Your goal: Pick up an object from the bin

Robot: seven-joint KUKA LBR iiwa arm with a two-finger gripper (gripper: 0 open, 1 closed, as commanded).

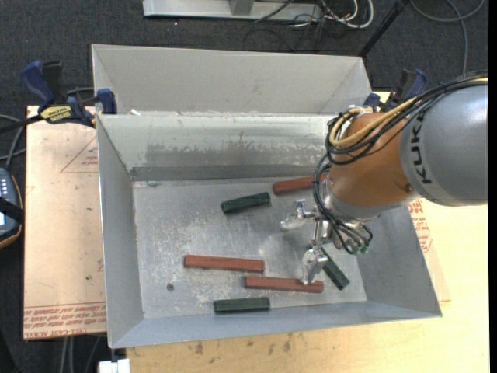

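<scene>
My gripper (305,239) hangs low over the right half of the bin, its two metal fingers spread open with only bare bin floor between them. The lower fingertip (314,266) stands right at the right end of a red-brown bar (283,284) and beside a short dark green bar (335,275) that lies slanted under the wrist. The upper fingertip (295,214) sits below another red-brown bar (293,185), whose right end is hidden by the arm.
A dark green bar (245,203) lies left of the gripper. A long red-brown bar (224,263) lies mid-floor, and a dark green bar (241,305) rests by the front wall. The arm's orange cover and cables hang over the right side.
</scene>
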